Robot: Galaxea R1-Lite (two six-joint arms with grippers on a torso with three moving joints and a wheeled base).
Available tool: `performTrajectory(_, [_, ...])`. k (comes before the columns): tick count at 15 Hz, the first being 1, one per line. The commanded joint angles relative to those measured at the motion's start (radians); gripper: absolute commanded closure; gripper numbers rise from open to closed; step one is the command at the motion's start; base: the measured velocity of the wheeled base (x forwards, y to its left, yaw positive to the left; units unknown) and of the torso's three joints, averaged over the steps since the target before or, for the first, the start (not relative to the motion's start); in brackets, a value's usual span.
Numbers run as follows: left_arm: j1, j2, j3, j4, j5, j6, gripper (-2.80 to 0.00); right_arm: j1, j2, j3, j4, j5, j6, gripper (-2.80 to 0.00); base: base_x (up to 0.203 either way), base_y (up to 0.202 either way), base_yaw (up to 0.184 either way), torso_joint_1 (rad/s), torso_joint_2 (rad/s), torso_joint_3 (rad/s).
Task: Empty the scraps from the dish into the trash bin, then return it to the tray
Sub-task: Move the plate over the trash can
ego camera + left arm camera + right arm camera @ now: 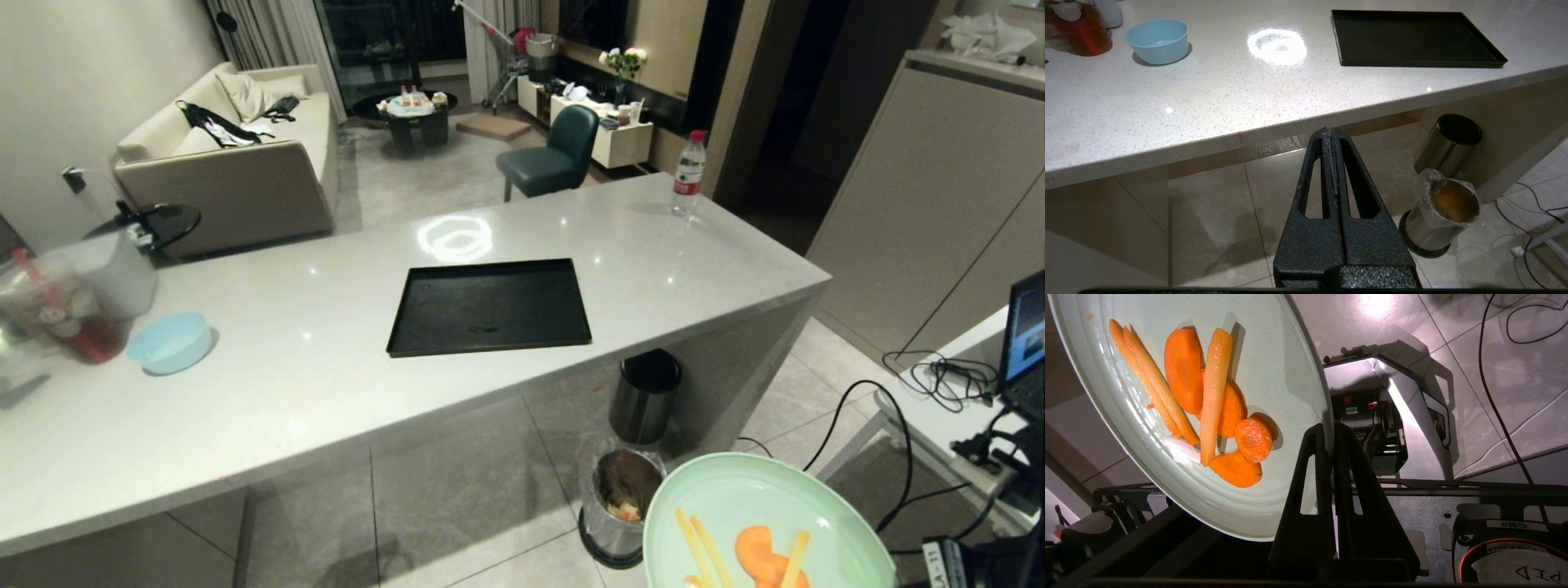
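Down low on the robot's right, the right pincer (1332, 428) is clamped on the rim of the dish (1274, 367), which carries the scraps (1208, 408) just beside the trash bin (620, 506); the tray (490, 306) sits on the desk (286, 392).

Robot part (949, 563) at the lower right of the head view: a white label was seen — the figures "11" could be made out, the letters before them only partly.
Round label (1515, 568) on the robot's body: the letters "PID" were seen upside down.
Bottle (690, 174): a red label was seen — its print was too small to be read.
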State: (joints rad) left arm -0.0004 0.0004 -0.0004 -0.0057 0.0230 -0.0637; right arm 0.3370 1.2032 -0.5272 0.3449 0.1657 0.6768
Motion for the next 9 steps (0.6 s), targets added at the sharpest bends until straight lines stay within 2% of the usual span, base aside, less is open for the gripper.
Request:
performTrajectory(1, [0.000, 0.001, 0.000, 0.000, 0.000, -0.001, 0.00, 0.000, 0.006, 0.000, 0.000, 0.001, 0.004, 0.00, 0.000, 0.000, 0.000, 0.000, 0.00, 0.000])
performTrajectory(9, [-0.001, 0.001, 0.000, 0.000, 0.000, -0.001, 0.00, 0.000, 0.006, 0.024, -0.007, 0.001, 0.003, 0.00, 0.000, 0.000, 0.000, 0.000, 0.00, 0.000])
